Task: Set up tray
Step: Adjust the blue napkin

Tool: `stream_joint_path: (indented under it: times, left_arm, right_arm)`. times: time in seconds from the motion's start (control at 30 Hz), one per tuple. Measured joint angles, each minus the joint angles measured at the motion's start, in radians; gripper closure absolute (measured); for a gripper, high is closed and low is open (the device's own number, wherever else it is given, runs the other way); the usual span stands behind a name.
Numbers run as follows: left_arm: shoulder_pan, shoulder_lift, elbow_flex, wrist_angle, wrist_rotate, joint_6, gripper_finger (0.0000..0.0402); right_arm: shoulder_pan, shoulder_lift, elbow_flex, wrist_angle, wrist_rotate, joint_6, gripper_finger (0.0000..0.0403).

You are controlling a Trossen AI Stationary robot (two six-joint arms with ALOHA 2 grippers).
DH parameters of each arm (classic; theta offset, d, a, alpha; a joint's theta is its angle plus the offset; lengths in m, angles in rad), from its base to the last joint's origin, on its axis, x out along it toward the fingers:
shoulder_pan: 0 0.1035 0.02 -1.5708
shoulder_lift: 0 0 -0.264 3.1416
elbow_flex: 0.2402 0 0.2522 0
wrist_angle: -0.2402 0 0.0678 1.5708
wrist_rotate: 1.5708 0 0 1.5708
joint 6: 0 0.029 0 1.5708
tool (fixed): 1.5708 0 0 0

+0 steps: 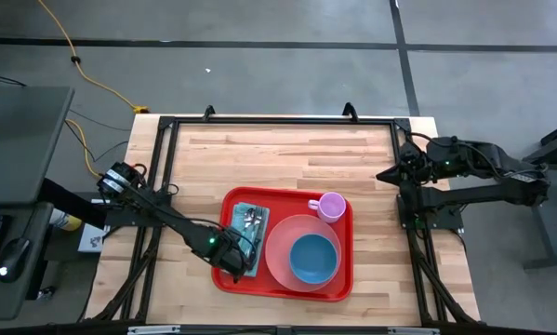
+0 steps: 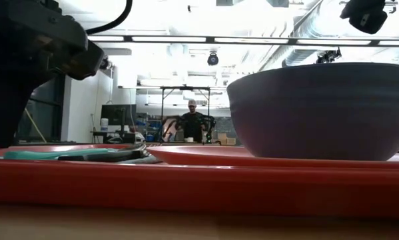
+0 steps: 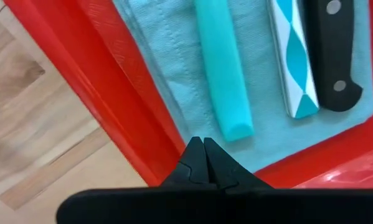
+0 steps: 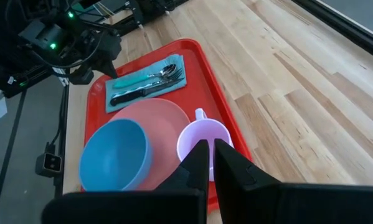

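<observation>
We're seeing the left gripper (image 3: 203, 163) closed on nothing, hovering over the tray (image 1: 338, 284) rim by the teal napkin (image 1: 247, 233) w/ cutlery. Tray's sitting front-center on the table (image 1: 278, 158). Right gripper (image 4: 210, 163) is waiting at the table's right edge, fingers nearly closed.

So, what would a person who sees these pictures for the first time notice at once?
The red tray near the table's front edge stands out first, already laid: a blue bowl on a pink plate, a lilac mug and cutlery on a teal napkin. The left hand, fingers together, hovers over the napkin's near end, while the right hand waits at the table's right edge.
</observation>
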Motion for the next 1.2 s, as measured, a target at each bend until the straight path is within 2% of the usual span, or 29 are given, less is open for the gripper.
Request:
stream_joint_path:
  times: [0.67,1.2]
  left_arm:
    - [0.001,0.000,0.000,-0.019,-0.048,-0.008,0.0395]
    - [0.001,0.061,0.001,0.025,-0.051,-0.026,0.0395]
  right_arm:
    - [0.000,0.000,0.000,0.000,-0.002,0.000,0.0403]
    - [0.000,0.000,0.000,0.001,-0.002,0.000,0.0403]
